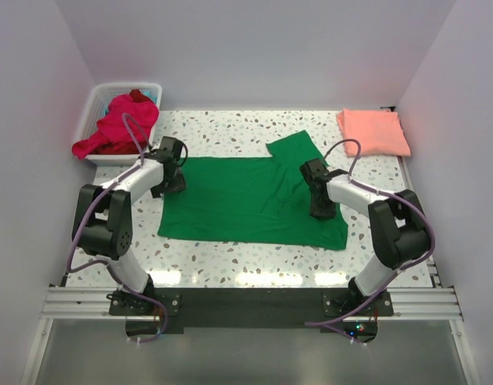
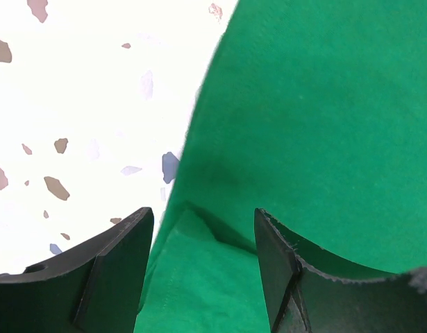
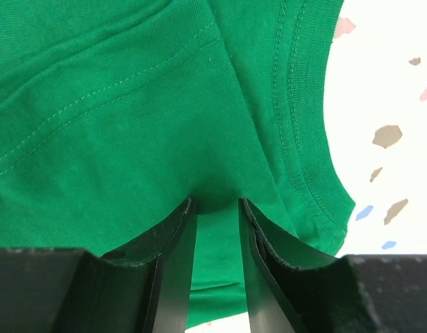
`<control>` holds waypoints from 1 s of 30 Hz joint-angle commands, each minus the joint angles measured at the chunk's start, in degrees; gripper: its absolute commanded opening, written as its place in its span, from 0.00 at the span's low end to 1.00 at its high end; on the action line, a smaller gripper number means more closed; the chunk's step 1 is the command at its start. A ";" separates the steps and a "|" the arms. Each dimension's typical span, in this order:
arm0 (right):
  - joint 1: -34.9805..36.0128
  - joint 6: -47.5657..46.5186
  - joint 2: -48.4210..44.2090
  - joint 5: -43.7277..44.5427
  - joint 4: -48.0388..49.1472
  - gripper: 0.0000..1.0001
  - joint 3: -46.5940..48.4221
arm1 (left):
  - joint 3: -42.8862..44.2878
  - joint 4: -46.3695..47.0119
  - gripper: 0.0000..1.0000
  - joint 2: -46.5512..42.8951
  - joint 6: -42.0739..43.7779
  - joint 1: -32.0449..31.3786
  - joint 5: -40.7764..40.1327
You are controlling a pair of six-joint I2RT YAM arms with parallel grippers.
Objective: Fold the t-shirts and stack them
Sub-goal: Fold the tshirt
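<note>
A bright green t-shirt (image 1: 246,200) lies spread flat on the speckled table, one sleeve folded up at the top right. My left gripper (image 1: 174,183) is at the shirt's left edge; in the left wrist view (image 2: 203,215) its jaws stand apart over a small fold of green cloth (image 2: 199,277). My right gripper (image 1: 321,210) is on the shirt's right part near the collar; in the right wrist view (image 3: 216,205) its jaws are partly open over the green cloth (image 3: 130,104). A folded salmon-pink t-shirt (image 1: 373,131) lies at the back right. Red and magenta t-shirts (image 1: 118,128) are heaped in the basket.
A white plastic basket (image 1: 98,100) stands at the back left, with the red shirts hanging over its left edge. White walls close in the table on three sides. Bare speckled tabletop (image 1: 230,265) shows in front of the green shirt.
</note>
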 commanded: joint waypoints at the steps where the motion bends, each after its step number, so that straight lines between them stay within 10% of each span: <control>1: -0.79 2.58 0.63 2.24 -9.54 0.35 -1.81 | 0.94 -0.13 0.65 -1.58 -2.05 -0.05 -1.70; 30: -0.97 1.29 4.75 4.10 -9.46 0.33 23.32 | 39.71 0.48 0.61 30.23 -4.08 0.04 -4.52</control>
